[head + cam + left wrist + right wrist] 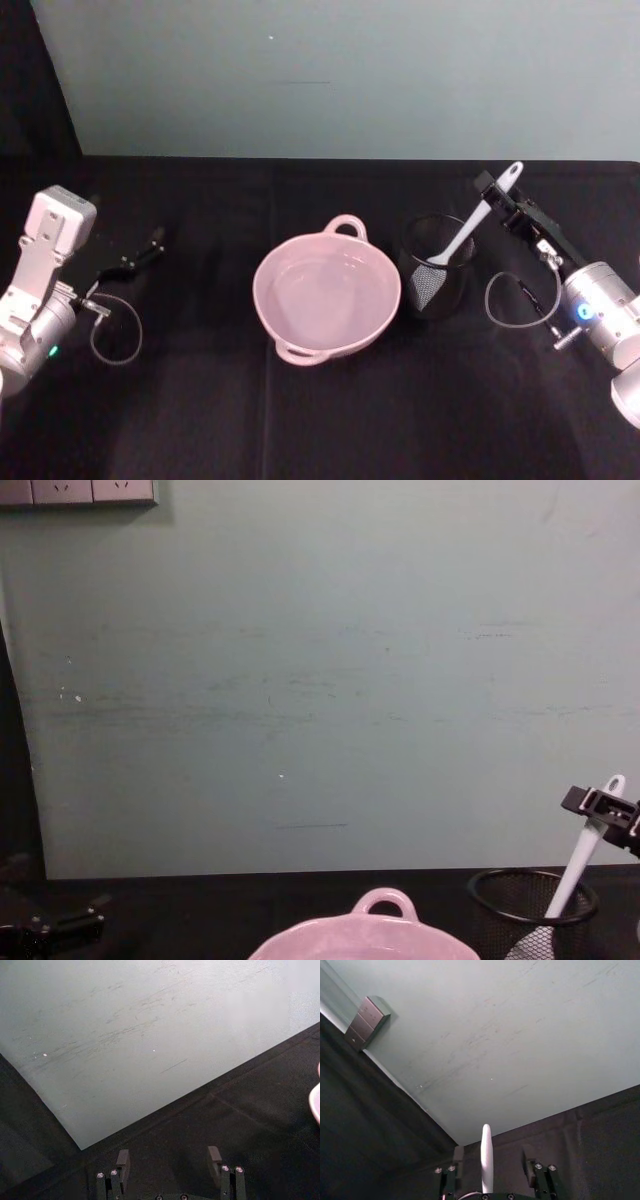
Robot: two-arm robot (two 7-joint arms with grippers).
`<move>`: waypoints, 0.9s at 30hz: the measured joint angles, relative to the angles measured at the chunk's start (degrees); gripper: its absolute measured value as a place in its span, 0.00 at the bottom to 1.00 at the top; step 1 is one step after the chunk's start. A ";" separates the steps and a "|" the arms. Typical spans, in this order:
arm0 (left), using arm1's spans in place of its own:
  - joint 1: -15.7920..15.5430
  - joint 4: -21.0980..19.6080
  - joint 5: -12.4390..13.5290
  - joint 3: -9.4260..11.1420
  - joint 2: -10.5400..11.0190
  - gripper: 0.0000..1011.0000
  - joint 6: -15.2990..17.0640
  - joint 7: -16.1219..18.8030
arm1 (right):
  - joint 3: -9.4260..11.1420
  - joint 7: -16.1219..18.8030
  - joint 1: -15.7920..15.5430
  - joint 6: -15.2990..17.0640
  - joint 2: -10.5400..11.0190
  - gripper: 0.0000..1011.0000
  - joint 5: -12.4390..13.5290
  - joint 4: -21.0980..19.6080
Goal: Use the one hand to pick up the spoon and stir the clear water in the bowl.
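— So, where is the spoon (470, 228)?
— Standing in the black mesh cup (452, 292), just to the right of the pink bowl (268, 268). Its head is down inside the cup and its handle leans up and away to the right.
— And the right gripper (497, 200)?
— Up at the top end of that handle, above the cup's far right side. From the wrist camera the white handle (486, 1160) runs up between the two fingers (458, 1156), with a gap on either side. They are spread apart, not clamped on it.
— Does the bowl touch the cup?
— From above they look very close, rim beside rim; I cannot tell if they meet. The bowl sits in the middle of the black table (300, 420), one loop handle toward the wall and one toward the robot.
— The left gripper (152, 243)?
— Low over the cloth at the far left, well apart from the bowl, its fingers (122, 1159) parted around nothing.
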 joint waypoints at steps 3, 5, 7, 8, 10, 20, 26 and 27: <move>0.00 0.00 0.00 0.00 0.00 1.00 0.00 0.00 | -0.24 -0.04 0.11 0.00 0.06 0.64 0.65 0.17; 0.00 0.00 0.00 0.00 0.00 1.00 0.00 0.00 | -0.33 -0.05 0.21 0.00 0.10 0.58 0.91 0.29; 0.00 0.00 0.00 0.00 0.00 1.00 0.00 0.00 | -0.52 -0.08 0.31 -0.16 0.15 0.51 1.19 0.45; 0.00 0.00 0.00 0.00 0.00 1.00 0.00 0.00 | -0.58 -0.10 0.34 -0.23 0.17 0.48 1.27 0.48; 0.00 0.00 0.00 0.00 0.00 1.00 0.00 0.00 | -0.78 -0.15 0.39 -0.40 0.22 0.41 1.45 0.50; 0.00 0.00 0.00 0.00 0.00 1.00 0.00 0.00 | -1.62 -0.70 0.76 -0.99 0.90 0.12 1.34 0.11; 0.00 0.00 0.00 0.00 0.00 1.00 0.00 0.00 | -2.12 -1.27 0.89 -1.72 2.00 0.11 -0.47 -1.74; 0.00 0.00 0.00 0.00 0.00 1.00 0.00 0.00 | -2.35 -1.47 0.93 -1.99 2.52 0.11 -1.45 -2.66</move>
